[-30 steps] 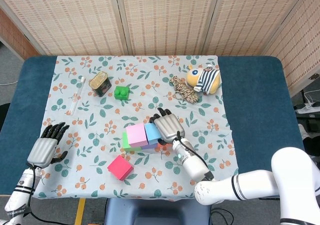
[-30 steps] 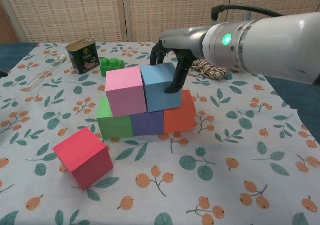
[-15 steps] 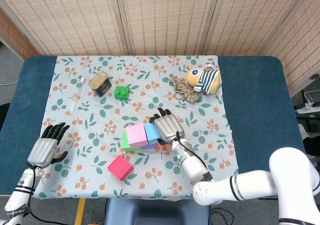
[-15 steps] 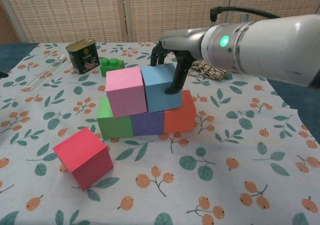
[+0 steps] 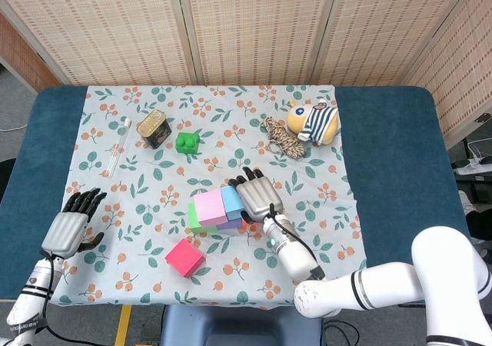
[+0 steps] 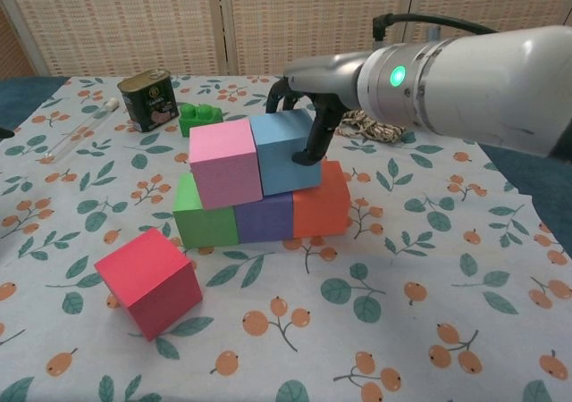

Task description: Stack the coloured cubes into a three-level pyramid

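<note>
Now blue cube (image 6: 284, 153) nudged against pink cube (image 6: 224, 162).

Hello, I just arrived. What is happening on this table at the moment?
The robot is building a pyramid of cubes. The bottom row, green cube, purple cube and orange cube, is laid. The pink cube and blue cube sit on top as the second level. The right hand presses against the blue cube. The red cube lies apart on the cloth, not yet placed. The left hand rests at the table edge, holding nothing.
</note>
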